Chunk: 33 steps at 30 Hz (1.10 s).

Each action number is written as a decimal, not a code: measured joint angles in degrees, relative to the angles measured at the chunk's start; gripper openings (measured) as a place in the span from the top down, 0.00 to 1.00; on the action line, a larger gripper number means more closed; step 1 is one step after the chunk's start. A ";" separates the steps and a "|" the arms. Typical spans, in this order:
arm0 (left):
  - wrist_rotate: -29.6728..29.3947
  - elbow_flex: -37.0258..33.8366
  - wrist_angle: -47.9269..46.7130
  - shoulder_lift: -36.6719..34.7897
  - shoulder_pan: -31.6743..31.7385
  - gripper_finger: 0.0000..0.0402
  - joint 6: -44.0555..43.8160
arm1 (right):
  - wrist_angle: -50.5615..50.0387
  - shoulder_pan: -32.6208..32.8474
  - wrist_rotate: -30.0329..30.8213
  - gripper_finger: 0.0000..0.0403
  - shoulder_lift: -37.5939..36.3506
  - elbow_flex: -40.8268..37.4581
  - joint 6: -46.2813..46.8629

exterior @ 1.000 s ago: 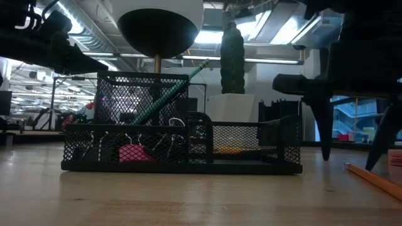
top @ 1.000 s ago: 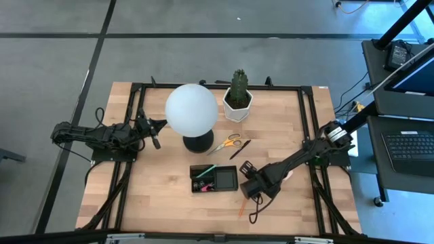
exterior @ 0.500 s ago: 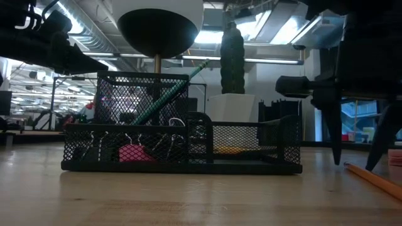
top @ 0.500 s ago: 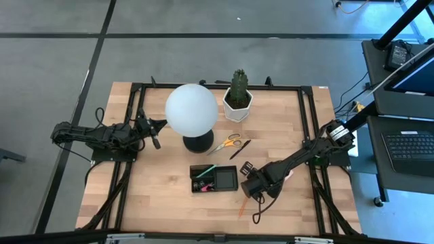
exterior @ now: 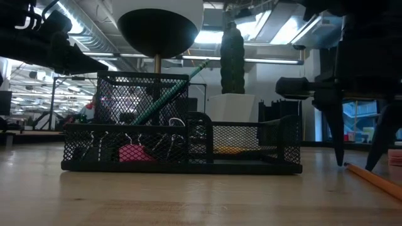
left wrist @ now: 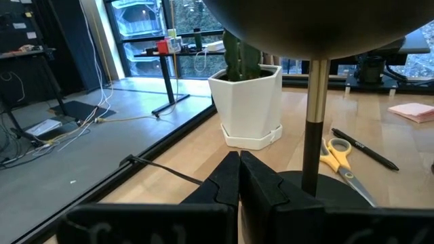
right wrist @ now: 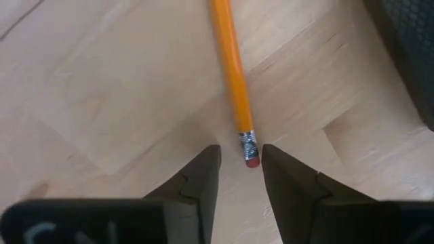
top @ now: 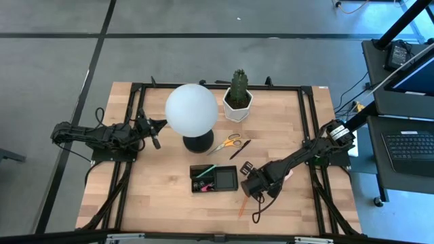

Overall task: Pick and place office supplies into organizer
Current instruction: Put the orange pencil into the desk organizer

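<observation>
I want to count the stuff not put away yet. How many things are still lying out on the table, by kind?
Scissors: 1
Black pen: 1
Orange pencil: 1
Pink pad: 1
Total: 4 still outside the organizer.

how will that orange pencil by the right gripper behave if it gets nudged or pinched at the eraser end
The orange pencil looks thin, straight and rigid, so it probably won't bend. Lying flat on the bare wood table, it may roll or pivot if a finger nudges it. The right gripper straddles only its eraser tip, so a pinch there would likely let the long end droop.
</observation>
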 joint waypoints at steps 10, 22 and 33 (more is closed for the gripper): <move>0.00 0.00 0.01 0.00 0.00 0.99 0.00 | 0.02 -0.51 -2.79 0.70 0.00 0.00 -0.07; 0.00 0.00 0.01 -0.01 0.00 0.99 0.01 | 0.13 -1.55 -3.93 0.70 0.01 -0.02 -0.07; 0.00 0.00 0.00 -0.01 0.01 0.99 0.02 | 0.00 -1.46 -3.80 0.81 0.01 -0.02 -0.05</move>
